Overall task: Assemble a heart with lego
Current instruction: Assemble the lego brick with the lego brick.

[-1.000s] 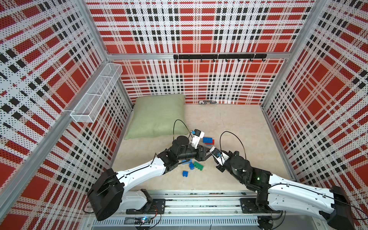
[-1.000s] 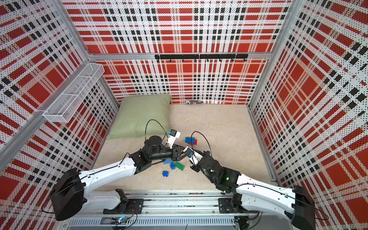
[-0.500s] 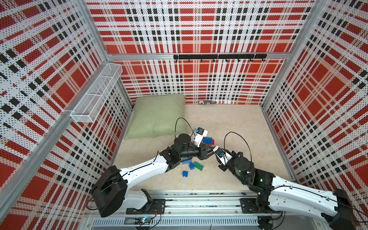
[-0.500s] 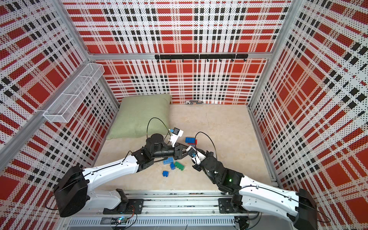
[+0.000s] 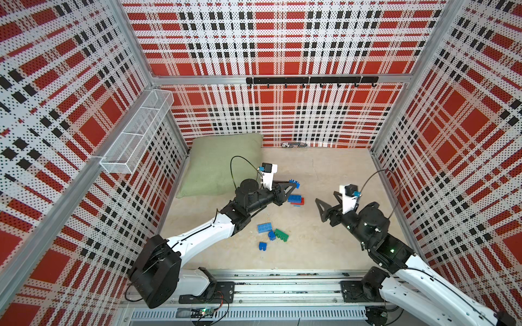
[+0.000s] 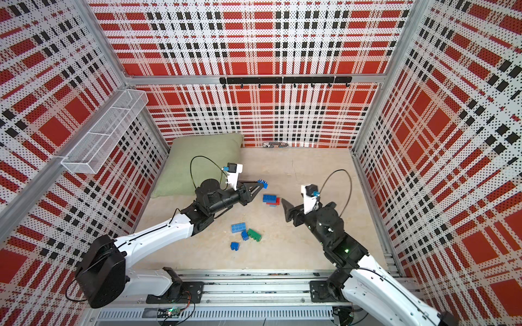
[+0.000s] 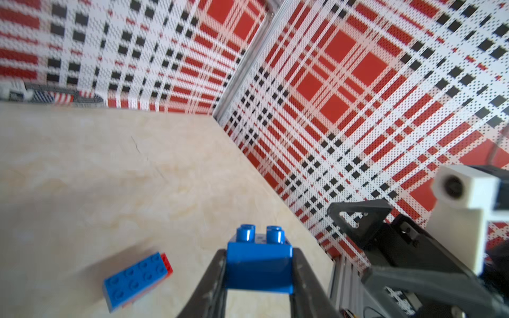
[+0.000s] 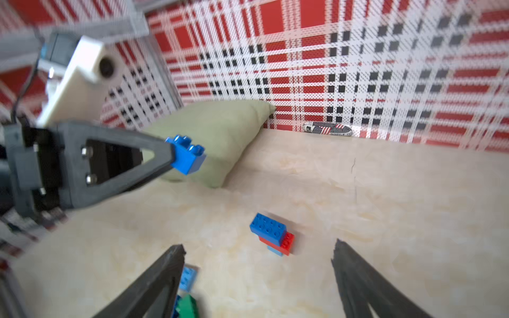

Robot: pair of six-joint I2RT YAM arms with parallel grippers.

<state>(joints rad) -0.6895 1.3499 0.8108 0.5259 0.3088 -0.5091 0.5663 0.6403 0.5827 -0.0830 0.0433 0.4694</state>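
My left gripper (image 5: 293,185) is shut on a small dark blue lego brick (image 7: 259,261), held in the air studs up, above and behind the heart. The heart (image 5: 295,199) is a small stack on the floor: a blue brick on a red one on a light blue one. It also shows in the right wrist view as the heart (image 8: 271,232). My right gripper (image 8: 258,246) is open and empty, to the right of the heart and apart from it. Loose lego lies nearer the front: a light blue brick (image 5: 264,227), a green brick (image 5: 282,234) and two small blue bricks (image 5: 262,246).
A green pillow (image 5: 223,166) lies at the back left, just behind my left arm. A small striped object (image 5: 295,145) sits against the back wall. A wire basket (image 5: 138,132) hangs on the left wall and a black hook rail (image 5: 310,80) on the back wall.
The two grippers met at the centre. The left one closed on the blue brick, the right one opened and drew back to the right, and the left gripper moved back with the brick.
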